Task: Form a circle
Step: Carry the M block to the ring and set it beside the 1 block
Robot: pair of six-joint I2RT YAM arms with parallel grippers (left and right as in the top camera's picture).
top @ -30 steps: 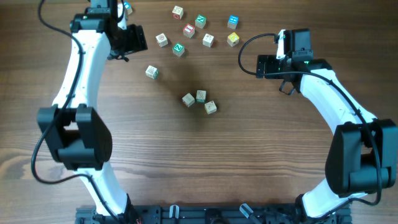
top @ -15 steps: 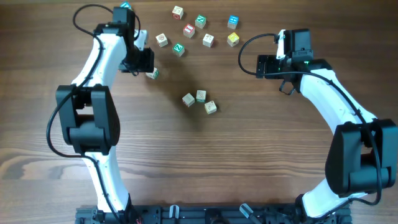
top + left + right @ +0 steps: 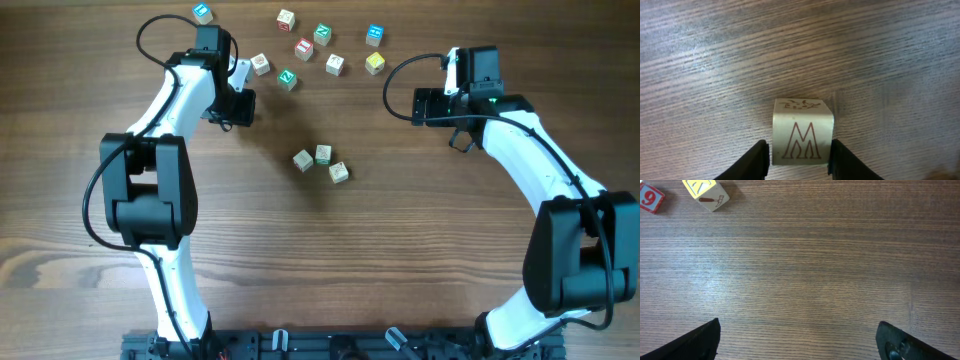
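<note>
In the left wrist view a whitish cube (image 3: 802,131) with a brown M on its face rests on the wood. My left gripper (image 3: 799,156) is shut on it, one black finger against each side. From overhead the left gripper (image 3: 238,104) hides this cube. No closed circle shows. Three whitish cubes (image 3: 322,162) lie close together in a short arc at the table's middle, to the right of and below the left gripper. My right gripper (image 3: 432,105) hovers at the upper right, and its jaws (image 3: 797,340) are open over bare wood.
Several loose cubes (image 3: 304,48) with green, red and blue marks are scattered along the table's far edge, one blue-marked cube (image 3: 203,12) at the far left. A yellow cube (image 3: 705,193) and a red cube with a 9 (image 3: 650,198) lie ahead and left of the right gripper.
The left arm swung right and down from the far edge onto the M cube, and its jaws narrowed around it. The right arm and the three-cube arc stayed still.
</note>
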